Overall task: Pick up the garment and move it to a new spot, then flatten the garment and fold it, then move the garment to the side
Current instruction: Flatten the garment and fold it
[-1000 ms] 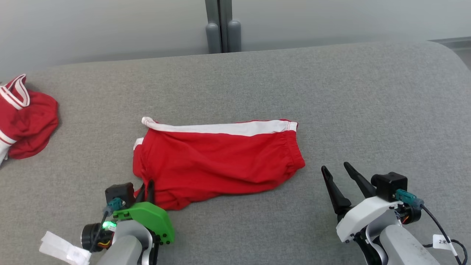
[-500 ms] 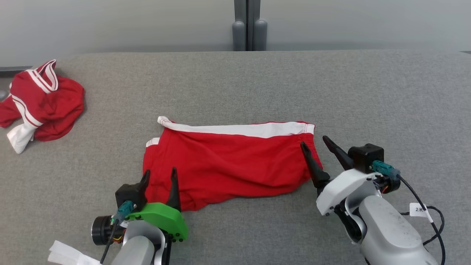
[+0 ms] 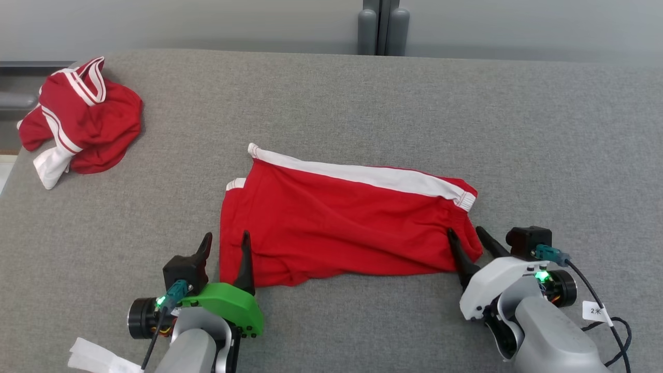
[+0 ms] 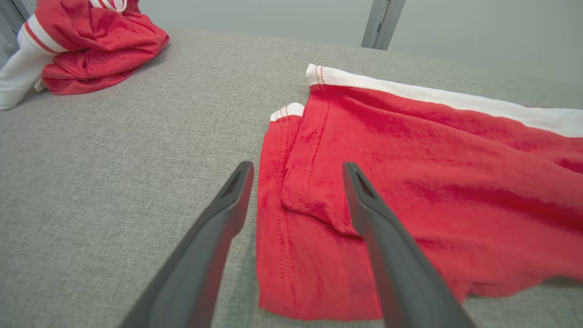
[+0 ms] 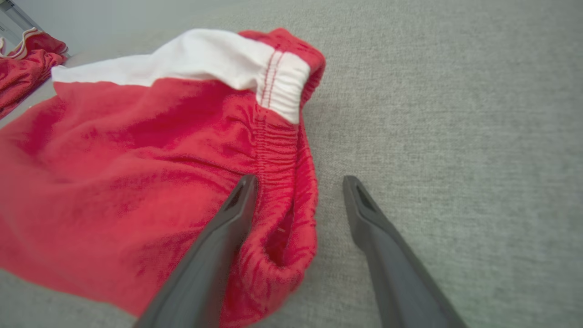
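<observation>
Two red garments here; where do they lie?
— Shorts [image 3: 342, 223] are spread in the middle of the grey worktop [image 3: 362, 103], toward its near edge. Jersey [image 3: 88, 119] sits bunched at the far left corner, well apart from them.

How do the shorts look?
— Red, with a white band along the far edge. It runs from the leg hem on the left to a gathered elastic waistband on the right. They lie mostly flat with shallow wrinkles and an uneven near edge. At the left a second hem with a bit of white peeks from under the top layer.

And the jersey?
— Red, crumpled in a heap, with a white sleeve hanging at its left and red-and-white stripe trim on top.

Left hand?
— Left hand [image 3: 226, 235] has its fingers apart and holds nothing. It is at the shorts' near left corner, one finger over bare worktop and the other over red cloth, with the hem edge between them.

Right hand?
— Right hand [image 3: 464, 230] has its fingers apart too, at the near right corner. One finger is over the cloth by the waistband, the other over bare worktop. The waistband's end bulges between them. Whether they touch the cloth, I cannot tell.
</observation>
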Controlling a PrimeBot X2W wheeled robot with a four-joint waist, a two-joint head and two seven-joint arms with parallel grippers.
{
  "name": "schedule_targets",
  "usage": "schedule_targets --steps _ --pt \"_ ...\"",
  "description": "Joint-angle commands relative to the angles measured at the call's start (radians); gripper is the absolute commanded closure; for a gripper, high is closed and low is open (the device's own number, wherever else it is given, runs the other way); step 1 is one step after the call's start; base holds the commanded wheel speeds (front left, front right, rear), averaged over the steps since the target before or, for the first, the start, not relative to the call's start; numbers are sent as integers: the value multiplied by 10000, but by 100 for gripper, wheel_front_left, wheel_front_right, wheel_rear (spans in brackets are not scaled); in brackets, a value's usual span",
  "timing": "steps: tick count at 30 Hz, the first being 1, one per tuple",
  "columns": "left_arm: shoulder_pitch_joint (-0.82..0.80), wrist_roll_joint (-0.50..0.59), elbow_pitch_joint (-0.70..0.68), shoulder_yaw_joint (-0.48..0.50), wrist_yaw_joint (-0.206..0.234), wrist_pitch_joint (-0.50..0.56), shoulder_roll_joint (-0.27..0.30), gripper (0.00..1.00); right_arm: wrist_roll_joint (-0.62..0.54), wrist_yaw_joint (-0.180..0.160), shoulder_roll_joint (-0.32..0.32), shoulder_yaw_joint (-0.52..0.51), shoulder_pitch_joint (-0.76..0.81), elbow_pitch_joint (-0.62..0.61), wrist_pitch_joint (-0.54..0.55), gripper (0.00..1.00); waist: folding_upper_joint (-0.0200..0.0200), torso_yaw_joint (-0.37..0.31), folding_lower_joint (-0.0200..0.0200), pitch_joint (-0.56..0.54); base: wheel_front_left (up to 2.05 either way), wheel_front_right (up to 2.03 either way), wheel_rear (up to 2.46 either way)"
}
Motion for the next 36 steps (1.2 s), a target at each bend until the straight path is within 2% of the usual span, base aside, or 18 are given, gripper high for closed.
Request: schedule_targets --steps 1,2,5,9,18,21,26,29,33,36 --pt "107 139 -6 86 -54 -5 -52 0 308 -8 42 303 544 168 135 84 0 -7 0 -18 0 0 0" --pt "144 169 8 137 -85 -5 -64 0 508 -5 54 538 636 125 139 100 0 -19 0 -37 0 0 0" --pt "230 291 16 273 -128 -3 -92 0 746 -5 40 691 714 41 141 100 0 -92 0 -98 0 0 0" --pt "316 422 27 436 -191 -5 -119 0 636 -19 -97 -52 687 -76 100 100 0 -209 0 -183 0 0 0" --pt "467 604 118 623 -319 -3 -175 0 62 -16 -928 -1918 642 -389 69 100 0 -548 0 -268 0 0 0" --pt "514 592 159 622 -355 -3 -182 0 -167 -14 -928 -2096 610 -640 67 100 0 -650 0 -308 0 0 0" --pt "611 361 192 453 -328 -3 -186 0 111 -11 -426 -1160 612 -1486 171 100 0 -745 0 -441 0 0 0" --pt "676 257 249 336 -283 -5 -184 0 628 -13 -170 4 666 -2571 539 100 0 -745 0 -560 0 0 0" --pt "670 46 290 114 -248 -3 -181 0 1300 -13 -49 1228 753 -3924 1111 100 0 -564 0 -654 0 0 0" --pt "650 -62 277 -61 -209 -3 -181 0 1518 -11 -9 1787 657 -4420 1376 100 0 -317 0 -684 0 0 0"
